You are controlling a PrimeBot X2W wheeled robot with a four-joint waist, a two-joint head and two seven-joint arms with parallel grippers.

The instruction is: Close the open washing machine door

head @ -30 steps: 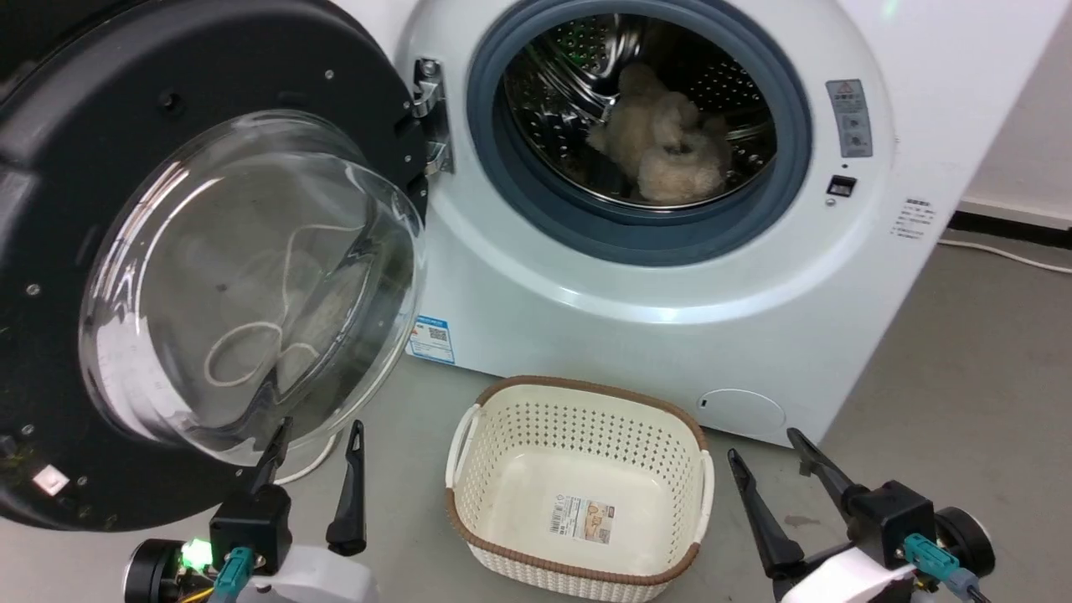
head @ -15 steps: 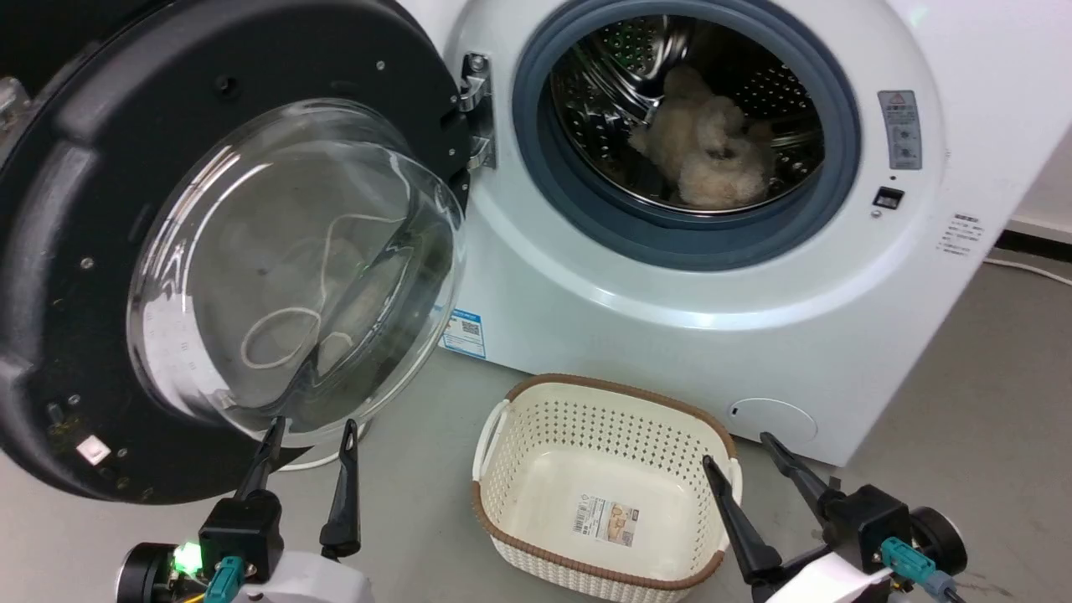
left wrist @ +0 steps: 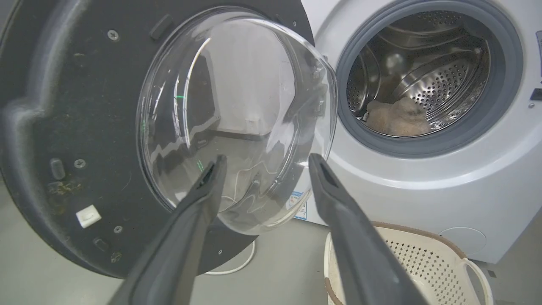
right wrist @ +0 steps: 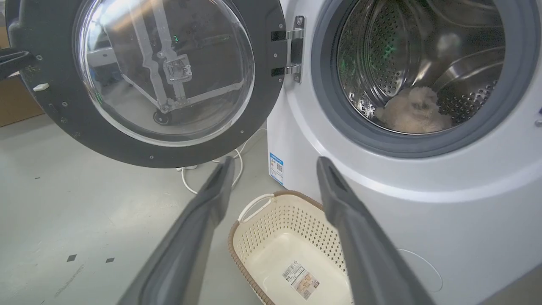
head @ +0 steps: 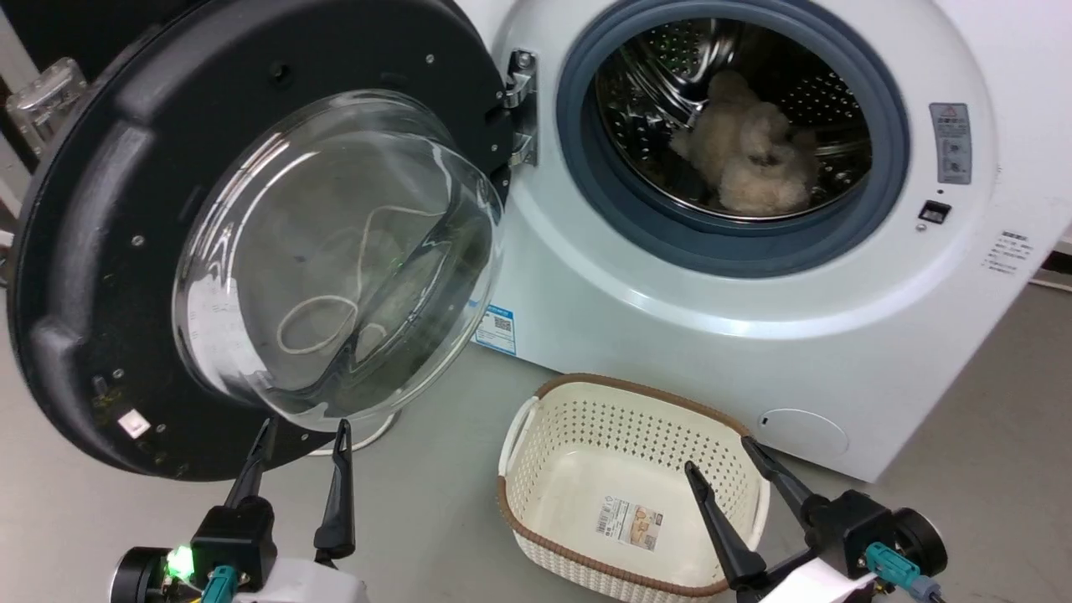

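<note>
While door (head: 109, 209) hangs open, grey floor (head: 435, 502) bears basket (head: 603, 427), white cable (left wrist: 247, 262); both jaws spread.

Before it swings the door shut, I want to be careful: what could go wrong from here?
The open left claw sits just below the glass bowl of the washing machine door; a push there could slip off the curve. The right claw hangs over the cream perforated basket, possibly in the door's swing path.
</note>
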